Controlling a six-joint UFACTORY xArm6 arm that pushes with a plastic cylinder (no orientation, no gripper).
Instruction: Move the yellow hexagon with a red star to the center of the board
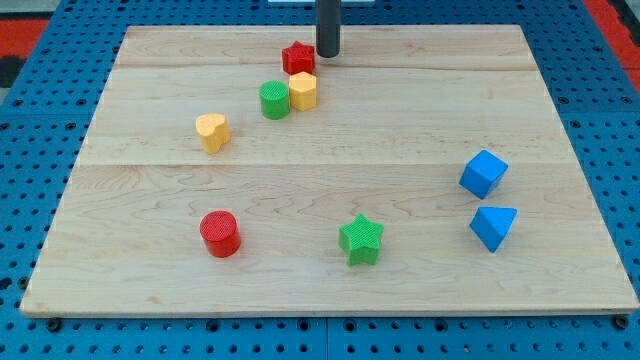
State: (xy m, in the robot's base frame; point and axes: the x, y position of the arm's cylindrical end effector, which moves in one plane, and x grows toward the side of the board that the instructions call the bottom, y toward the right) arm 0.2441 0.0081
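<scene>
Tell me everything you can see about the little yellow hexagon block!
The yellow hexagon is a small, matte, plastic-looking block with flat sides, standing upright near the board's top. The red star sits just above it, the green cylinder presses against its left side, and my tip stands up-right of it, apart.

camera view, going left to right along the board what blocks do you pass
yellow heart → red cylinder → green cylinder → my tip → green star → the two blue blocks at the right, cube and triangular one. Red star and yellow hexagon overlap, so left out.
</scene>
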